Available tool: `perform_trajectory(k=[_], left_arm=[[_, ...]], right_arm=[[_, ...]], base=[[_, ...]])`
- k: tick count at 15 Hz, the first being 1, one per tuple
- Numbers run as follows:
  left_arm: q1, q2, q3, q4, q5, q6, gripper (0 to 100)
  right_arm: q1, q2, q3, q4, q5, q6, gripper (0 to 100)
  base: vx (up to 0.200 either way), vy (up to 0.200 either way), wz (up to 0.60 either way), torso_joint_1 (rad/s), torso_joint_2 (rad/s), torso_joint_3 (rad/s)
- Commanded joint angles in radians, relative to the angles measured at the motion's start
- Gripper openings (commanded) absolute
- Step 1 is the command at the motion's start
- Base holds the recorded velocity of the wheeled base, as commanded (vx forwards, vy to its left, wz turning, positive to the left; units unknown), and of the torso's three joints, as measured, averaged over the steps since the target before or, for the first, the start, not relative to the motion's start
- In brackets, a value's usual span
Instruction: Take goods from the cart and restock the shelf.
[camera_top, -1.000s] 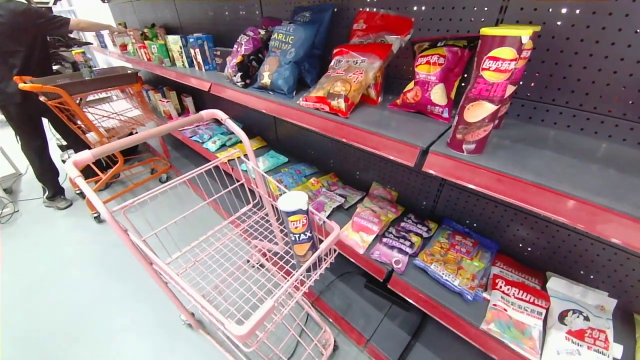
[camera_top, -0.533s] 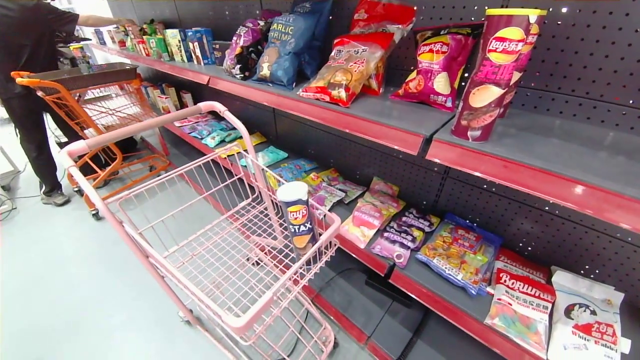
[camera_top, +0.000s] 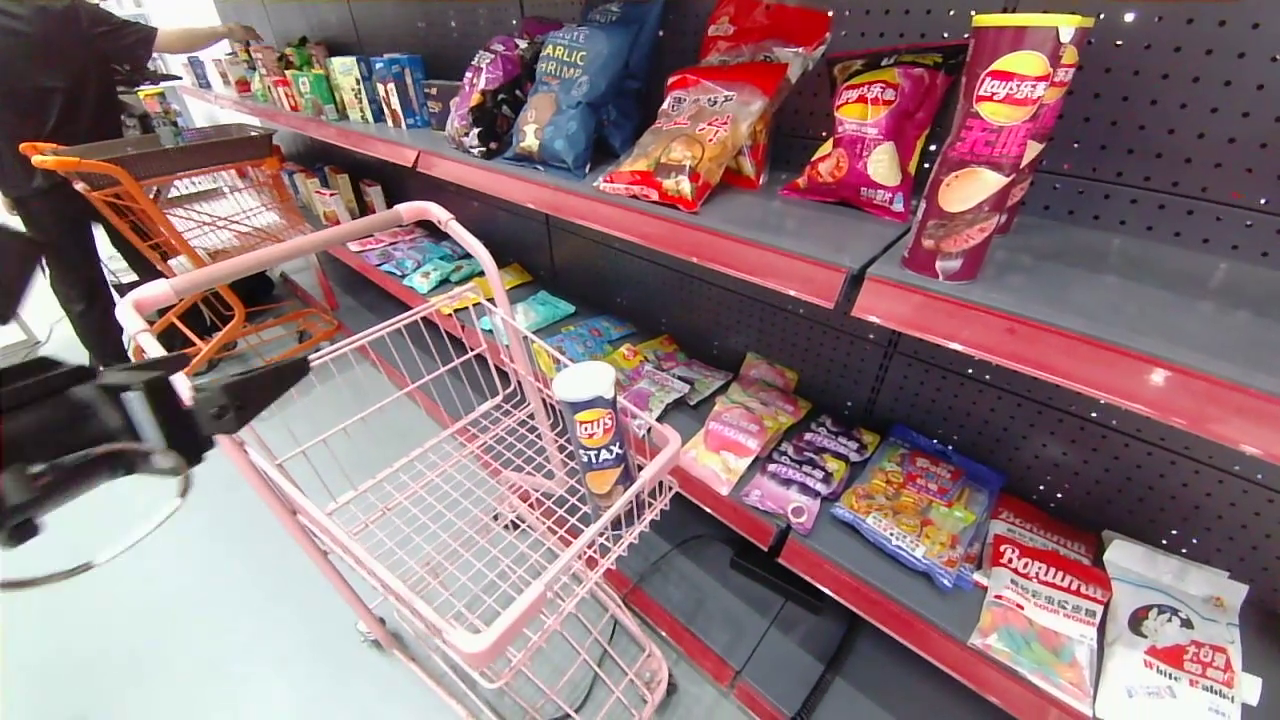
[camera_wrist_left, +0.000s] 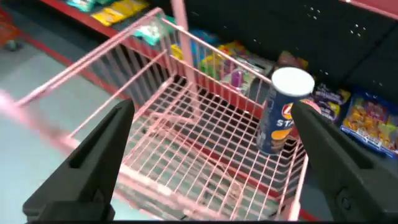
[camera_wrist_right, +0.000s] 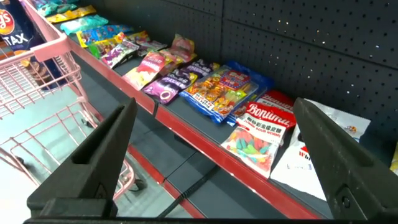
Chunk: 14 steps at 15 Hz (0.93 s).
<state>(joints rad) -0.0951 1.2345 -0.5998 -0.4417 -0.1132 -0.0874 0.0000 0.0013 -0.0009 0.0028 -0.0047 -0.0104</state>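
Jaws on both arms spread, cylindrical chip can (camera_top: 597, 440) upright in pink wire-mesh cart (camera_top: 300, 254), glossy bags (camera_top: 690, 140) on shelf (camera_top: 800, 235)

The cart (camera_top: 330, 248) was pink wire in a square grid. Its can (camera_top: 597, 450) was dark blue with a white lid and a red-and-yellow logo. The shelf (camera_top: 640, 228) had grey boards, red edges and a dark dotted back. The tall can (camera_top: 985, 150) was purple, yellow-lidded. My left gripper (camera_wrist_left: 210, 118) was black. The far cart (camera_top: 200, 215) was orange.
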Motion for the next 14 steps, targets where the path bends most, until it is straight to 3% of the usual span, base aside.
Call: perform_trajectory(k=[1,3,6,12,14], left_arm=[[-0.143,0.513,-0.118,-0.278,-0.049,-0.017,100],[-0.225,0.619,-0.166,-0.305,-0.059,-0.017,100],[-0.291,0.726,-0.252,-0.305,-0.082,-0.017,100],[-0.310,0.853,-0.318,-0.319,-0.079,-0.002,100],[-0.308,0.924,-0.321,-0.425,-0.077,0.021,100]], right_arm=[[0.000,0.000,0.001,0.000,0.000,0.000,100],[0.000,0.000,0.001,0.000,0.000,-0.002,100],[0.000,0.000,-0.001,0.000,0.002,-0.002,100],[0.000,0.000,-0.001,0.000,0.002,-0.002,100],[0.000,0.000,-0.001,0.000,0.002,-0.002,100]], base=[[0.000,0.000,0.00,0.000,0.00,0.000],[0.000,0.000,0.00,0.000,0.00,0.000],[0.000,0.000,0.00,0.000,0.00,0.000],[0.000,0.000,0.00,0.000,0.00,0.000],[0.000,0.000,0.00,0.000,0.00,0.000]])
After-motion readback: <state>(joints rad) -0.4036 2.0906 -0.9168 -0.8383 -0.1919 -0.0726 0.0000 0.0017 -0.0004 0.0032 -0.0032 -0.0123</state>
